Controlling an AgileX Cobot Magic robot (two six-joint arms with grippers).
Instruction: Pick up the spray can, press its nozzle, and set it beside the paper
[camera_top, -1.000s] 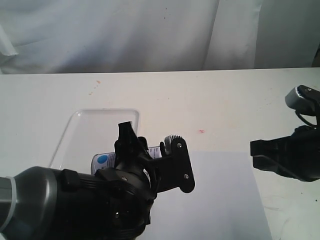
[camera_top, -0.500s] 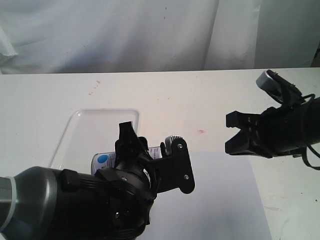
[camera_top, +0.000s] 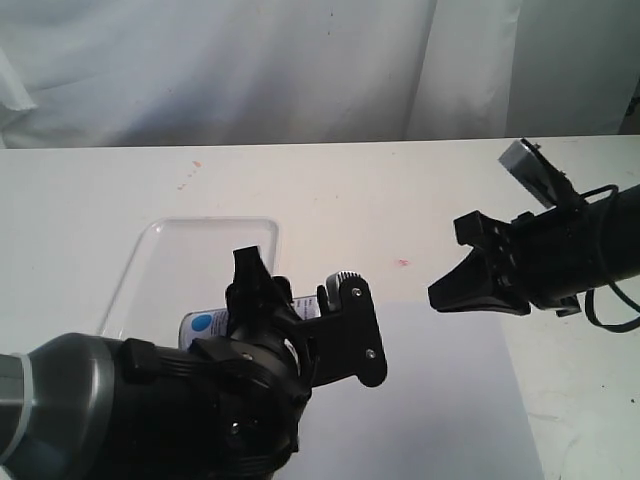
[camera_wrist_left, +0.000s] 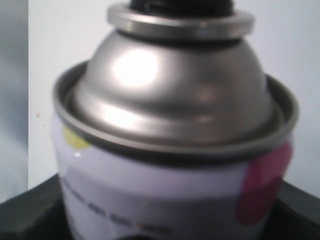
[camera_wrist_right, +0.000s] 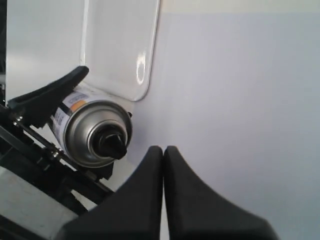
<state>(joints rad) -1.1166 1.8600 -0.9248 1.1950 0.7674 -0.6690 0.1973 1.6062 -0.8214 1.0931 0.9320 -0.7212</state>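
The can (camera_wrist_right: 92, 132) is gripped by its body in the left gripper (camera_top: 300, 300) and is seen over the tray's (camera_top: 170, 250) corner, at the paper's (camera_top: 440, 400) edge, with its silver shoulder turned toward the right arm. The right gripper (camera_wrist_right: 163, 150) is shown with fingers pressed together, its tips just beside the black nozzle (camera_wrist_right: 111, 142) but apart from it.

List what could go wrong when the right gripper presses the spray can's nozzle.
1. The nozzle is narrow, and the shut right gripper sits off to one side of it, so a push may glance off or miss.
2. The left gripper clamps only the body of the spray can, which is held roughly on its side. An end-on push might slide it back through that grip.
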